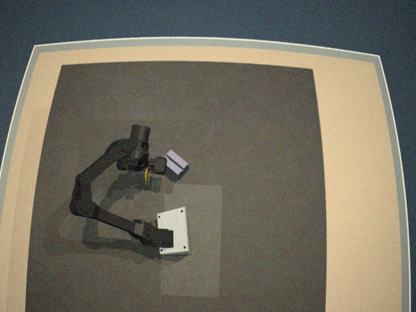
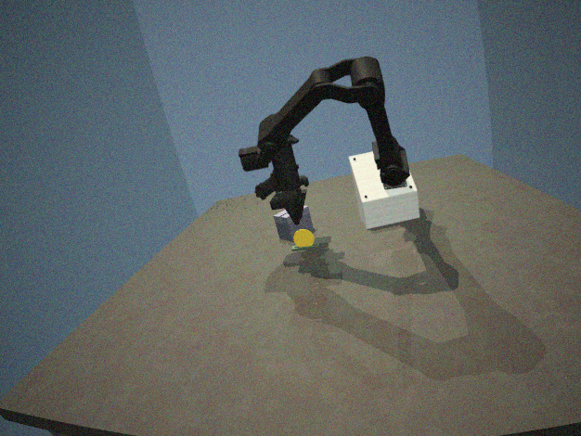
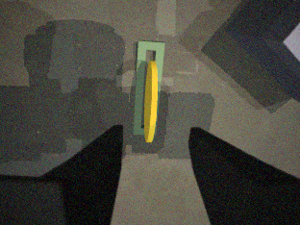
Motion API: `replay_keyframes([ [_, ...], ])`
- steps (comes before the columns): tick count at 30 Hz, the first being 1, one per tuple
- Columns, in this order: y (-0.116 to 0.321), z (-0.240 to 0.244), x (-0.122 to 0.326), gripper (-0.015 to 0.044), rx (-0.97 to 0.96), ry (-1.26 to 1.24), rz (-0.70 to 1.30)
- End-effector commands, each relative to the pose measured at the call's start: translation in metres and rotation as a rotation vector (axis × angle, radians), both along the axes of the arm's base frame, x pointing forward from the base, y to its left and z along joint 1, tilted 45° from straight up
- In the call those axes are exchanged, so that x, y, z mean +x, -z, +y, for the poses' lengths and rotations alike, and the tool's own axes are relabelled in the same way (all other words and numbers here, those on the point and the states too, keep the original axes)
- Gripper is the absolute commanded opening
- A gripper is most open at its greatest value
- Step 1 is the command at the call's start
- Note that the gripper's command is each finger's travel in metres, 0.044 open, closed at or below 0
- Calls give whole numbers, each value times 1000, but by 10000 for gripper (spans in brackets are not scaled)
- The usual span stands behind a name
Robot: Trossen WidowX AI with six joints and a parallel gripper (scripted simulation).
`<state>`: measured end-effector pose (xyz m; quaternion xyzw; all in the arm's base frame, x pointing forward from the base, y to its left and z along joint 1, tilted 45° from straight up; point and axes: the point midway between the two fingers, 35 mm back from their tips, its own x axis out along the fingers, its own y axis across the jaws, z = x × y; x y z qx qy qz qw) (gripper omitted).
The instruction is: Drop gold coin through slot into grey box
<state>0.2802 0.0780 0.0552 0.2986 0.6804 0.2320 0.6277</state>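
Note:
The gold coin stands on edge in the green holder. My gripper points down above the holder, partly open, with nothing between its fingers. In the wrist view the coin runs nearly up and down the picture, sideways between the two fingertips, and most of it lies farther up the picture than they do. In the exterior view the visible fingertip is above the coin. The closed grey box stands beside the holder; its lid slot runs diagonally in the top view.
A white block with dark dots stands at the arm's base, partly under it. The arm bends out to the side and back over the holder. The grey box is close to one side of the gripper. Arm shadows lie around the holder.

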Motion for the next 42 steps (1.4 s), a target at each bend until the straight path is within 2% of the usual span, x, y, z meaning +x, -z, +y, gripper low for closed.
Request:
replay_keyframes([
  [1,6,5,-2,161,7,4,11],
  [42,49,49,-5,161,10,4,11],
])
